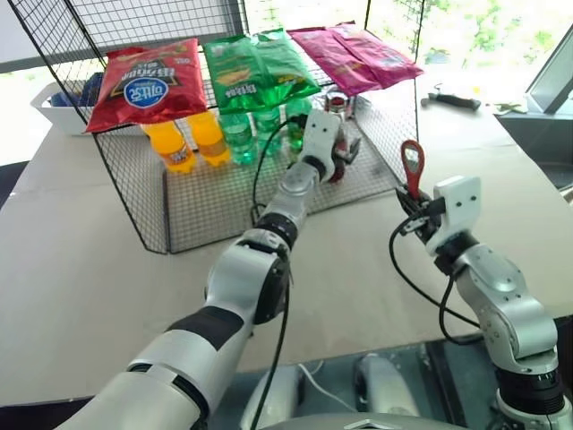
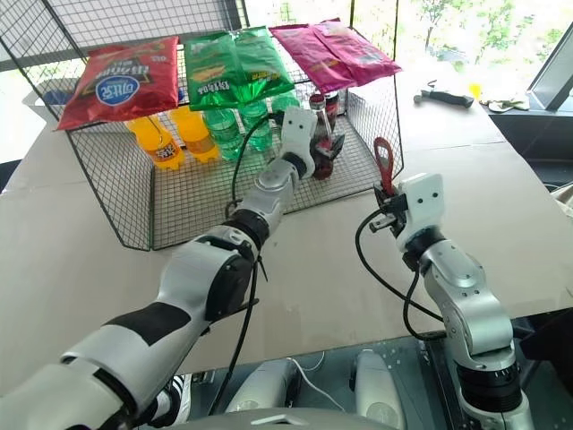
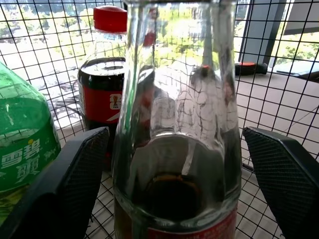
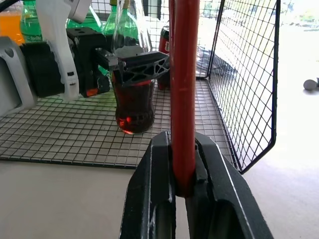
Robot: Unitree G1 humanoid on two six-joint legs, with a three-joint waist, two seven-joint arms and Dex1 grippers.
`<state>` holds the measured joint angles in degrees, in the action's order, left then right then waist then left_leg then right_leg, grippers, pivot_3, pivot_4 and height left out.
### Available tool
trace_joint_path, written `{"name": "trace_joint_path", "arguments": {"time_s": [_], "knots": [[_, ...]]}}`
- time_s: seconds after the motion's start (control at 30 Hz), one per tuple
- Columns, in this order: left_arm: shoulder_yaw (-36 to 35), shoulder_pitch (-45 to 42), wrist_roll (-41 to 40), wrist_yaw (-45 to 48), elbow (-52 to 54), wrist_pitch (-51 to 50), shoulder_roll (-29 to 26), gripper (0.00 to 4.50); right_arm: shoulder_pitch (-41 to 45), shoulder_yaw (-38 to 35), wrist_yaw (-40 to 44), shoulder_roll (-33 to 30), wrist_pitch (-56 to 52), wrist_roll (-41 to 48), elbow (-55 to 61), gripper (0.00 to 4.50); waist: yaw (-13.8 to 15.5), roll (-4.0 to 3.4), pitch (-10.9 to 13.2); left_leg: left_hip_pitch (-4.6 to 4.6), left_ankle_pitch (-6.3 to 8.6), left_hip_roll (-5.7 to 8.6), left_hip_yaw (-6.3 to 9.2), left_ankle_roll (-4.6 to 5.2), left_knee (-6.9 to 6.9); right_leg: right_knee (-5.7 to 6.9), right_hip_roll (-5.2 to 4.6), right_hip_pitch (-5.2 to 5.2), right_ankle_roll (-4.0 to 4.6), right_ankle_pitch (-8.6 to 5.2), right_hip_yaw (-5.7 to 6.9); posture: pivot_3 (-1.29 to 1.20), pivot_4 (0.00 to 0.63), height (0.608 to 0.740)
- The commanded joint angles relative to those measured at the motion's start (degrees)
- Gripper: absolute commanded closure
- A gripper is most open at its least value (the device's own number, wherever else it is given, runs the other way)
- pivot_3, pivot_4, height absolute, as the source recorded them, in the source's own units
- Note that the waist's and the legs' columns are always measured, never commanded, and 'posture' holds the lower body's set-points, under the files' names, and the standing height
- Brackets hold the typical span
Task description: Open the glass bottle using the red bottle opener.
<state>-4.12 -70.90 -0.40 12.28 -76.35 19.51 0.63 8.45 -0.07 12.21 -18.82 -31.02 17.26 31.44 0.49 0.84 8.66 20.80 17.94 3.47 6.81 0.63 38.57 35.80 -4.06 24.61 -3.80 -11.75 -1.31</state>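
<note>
Right hand (image 1: 414,210), nearest the robot, is clamped on the tapered handle of the flat red bottle opener (image 1: 412,167). The opener stands upright with its oval ring head on top, over the bare tan surface (image 1: 81,269) just outside the black wire-mesh rack (image 1: 143,206). The forearm rises from the lower right and the hand points forward and a little left.

Left arm is stretched forward into the rack. Left hand (image 3: 174,164) is spread wide, fingers (image 3: 79,159) either side of the small clear-glass soda bottle (image 3: 174,124) at about its label band; gaps show on both sides, so nothing is gripped yet. The bottle stands upright on the rack's mesh floor near the right-hand side panel, and its dark drink fills only the lower body.

Step in hand, as I read it: secure the bottle. Advice:
- close squarely on the contoured body just above the red band, not the narrow neck
- keep the hand level so the bottle doesn't tip on the mesh
- leave the cap clear for the ring head
- watch the neighbours while lifting out

Just behind it stands a dark cola bottle with red plastic cap (image 3: 102,89), and a green plastic bottle (image 3: 22,144) is beside it. Orange plastic bottles (image 1: 188,139) stand further left. Red, green and pink snack bags (image 1: 260,67) lie on top of the rack.
</note>
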Motion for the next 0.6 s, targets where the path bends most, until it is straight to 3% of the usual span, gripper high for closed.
{"name": "trace_joint_path", "arguments": {"time_s": [0.03, 0.07, 0.1, 0.37, 0.6], "knots": [[-0.53, -1.67, 0.96, -0.44, 0.21, -0.83, -0.02, 1.4, 0.07, -1.06, -0.27, 0.38, 1.46, -0.5, 2.94, 4.5, -0.03, 0.0, 0.0, 0.0, 0.0, 0.0, -0.03, 0.0, 0.0, 0.0, 0.0, 0.0, 0.0, 0.0, 0.0, 0.0, 0.15, 0.74], [-0.57, -1.66, 1.13, -0.5, 0.13, -1.3, -0.05, 1.49, 0.06, -1.11, -0.33, 0.52, 1.56, -0.61, 2.94, 4.5, -0.06, 0.0, 0.0, 0.0, 0.0, 0.0, -0.04, 0.0, 0.0, 0.0, 0.0, 0.0, 0.0, 0.0, 0.0, 0.0, 0.15, 0.74], [-0.64, -1.67, 1.27, -0.52, 0.08, -1.64, -0.08, 2.11, 0.14, -1.13, -0.38, 0.65, 1.61, -0.73, 2.88, 4.5, -0.05, 0.01, -0.01, 0.0, 0.0, 0.0, -0.04, 0.0, 0.01, 0.02, 0.0, 0.0, 0.0, 0.0, 0.0, 0.0, 0.15, 0.74], [-0.79, -1.16, 2.07, 0.88, 0.82, -1.36, -0.32, 2.09, 1.4, -1.57, 0.05, 1.24, 2.1, -1.22, 1.71, 4.5, -0.15, 0.01, -0.02, -0.01, 0.0, 0.0, -0.09, 0.0, 0.12, 0.09, 0.0, -0.01, 0.0, 0.0, -0.01, 0.0, 0.15, 0.74], [0.4, 3.42, -0.11, 12.87, 9.82, -1.63, -1.83, 2.09, 3.02, -3.06, 0.05, 0.93, 1.91, -1.17, 1.3, 4.5, -0.49, 0.0, -0.02, 0.01, 0.0, 0.01, -0.09, 0.0, 0.14, 0.09, 0.0, -0.01, 0.0, 0.0, 0.0, 0.0, 0.15, 0.74]]}}
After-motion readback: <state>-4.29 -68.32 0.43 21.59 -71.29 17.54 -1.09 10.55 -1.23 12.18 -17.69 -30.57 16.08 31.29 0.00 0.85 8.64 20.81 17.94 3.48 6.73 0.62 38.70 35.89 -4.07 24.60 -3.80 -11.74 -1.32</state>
